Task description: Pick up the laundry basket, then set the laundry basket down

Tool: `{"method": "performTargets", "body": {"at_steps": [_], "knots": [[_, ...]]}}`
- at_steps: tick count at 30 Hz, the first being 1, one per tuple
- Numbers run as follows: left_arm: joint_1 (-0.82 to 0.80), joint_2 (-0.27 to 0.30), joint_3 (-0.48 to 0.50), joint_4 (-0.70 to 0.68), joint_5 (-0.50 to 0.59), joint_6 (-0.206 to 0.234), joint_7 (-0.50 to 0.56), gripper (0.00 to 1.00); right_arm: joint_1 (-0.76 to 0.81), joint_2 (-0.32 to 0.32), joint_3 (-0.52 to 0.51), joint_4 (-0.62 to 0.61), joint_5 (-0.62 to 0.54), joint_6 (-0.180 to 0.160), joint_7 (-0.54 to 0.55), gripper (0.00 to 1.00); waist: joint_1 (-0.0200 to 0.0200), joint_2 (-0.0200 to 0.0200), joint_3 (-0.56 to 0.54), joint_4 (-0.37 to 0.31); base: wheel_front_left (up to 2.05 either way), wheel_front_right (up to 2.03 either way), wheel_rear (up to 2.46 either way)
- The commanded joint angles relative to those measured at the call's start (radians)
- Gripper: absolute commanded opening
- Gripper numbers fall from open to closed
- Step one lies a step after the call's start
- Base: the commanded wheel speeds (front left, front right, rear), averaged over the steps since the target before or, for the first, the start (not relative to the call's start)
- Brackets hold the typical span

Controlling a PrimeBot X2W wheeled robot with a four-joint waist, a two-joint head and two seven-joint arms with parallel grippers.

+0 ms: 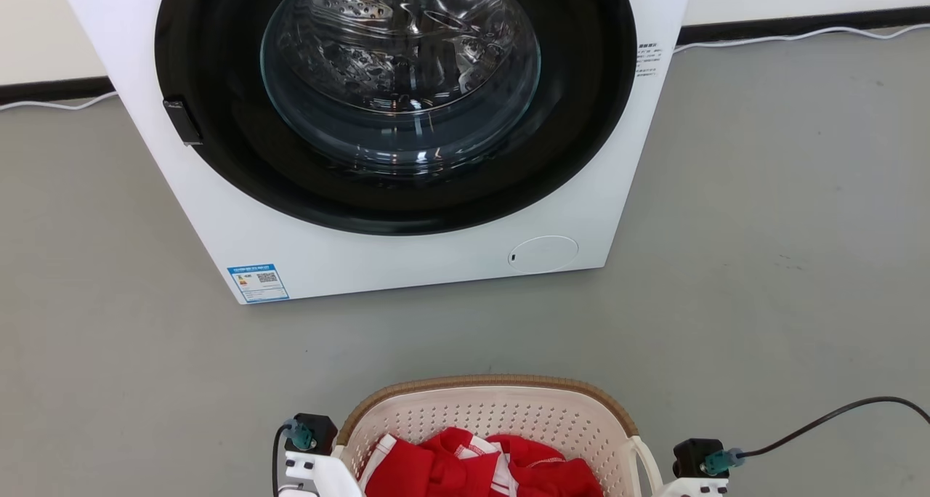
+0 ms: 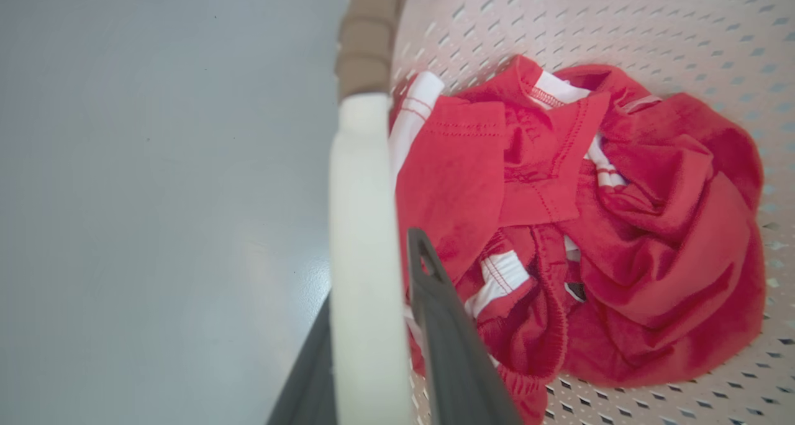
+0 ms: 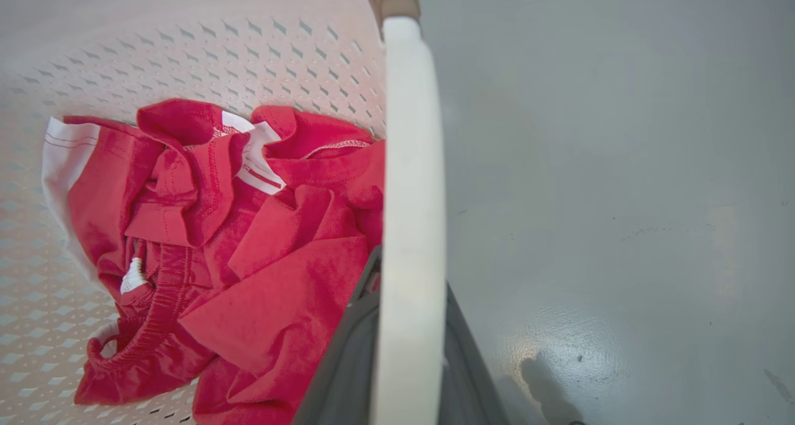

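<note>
Closest to me, the left hand [image 2: 372,276] pinches the white left handle [image 2: 363,182] of the laundry basket [image 1: 501,417]. One dark finger [image 2: 453,338] is on the clothing side of the strip and the other on the floor side. The right hand [image 3: 410,276] clamps the right handle [image 3: 410,164] the same way, with a finger against each face. Crumpled red clothing with white trim [image 1: 508,471] lies in the bottom of the basket. The basket sits squarely in front of the washing machine [image 1: 407,257], facing its round glass door [image 1: 399,68], with a broad stretch of grey floor [image 1: 763,301] between them. From here I cannot tell whether the basket's base rests on that floor or hangs just above it. A white cable [image 1: 799,35] trails along the wall beside the machine. To my eye both grips are made, so the task is at the pick-up or just past it. The next move calls for both hands to travel together and level, so the basket does not tip toward the washing machine or twist on its thin handles. Then it should come down flat before either hand lets go.
</note>
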Motion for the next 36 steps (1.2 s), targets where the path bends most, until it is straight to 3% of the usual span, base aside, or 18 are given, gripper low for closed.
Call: {"method": "performTargets", "body": {"at_steps": [1,15,36], "knots": [[0.0,-0.002,-0.002,-0.01,0.004,-0.015,0.012,0.0,-0.021,-0.001,-0.005,-0.004,-0.016,0.01,-0.013,0.0,0.0001,0.0,-0.003,-0.002,0.0,0.0,0.0],[-0.002,-0.006,-0.008,-0.007,-0.009,-0.015,0.019,0.0,-0.027,-0.001,-0.067,-0.004,-0.08,0.01,-0.003,0.0,0.0001,0.0,-0.013,-0.018,0.0,0.0,0.0],[-0.001,-0.011,-0.019,-0.004,-0.023,-0.016,0.009,0.0,-0.004,-0.001,-0.253,-0.004,-0.266,0.01,0.026,0.0,0.0001,0.0,-0.019,-0.011,0.0,0.0,0.0]]}}
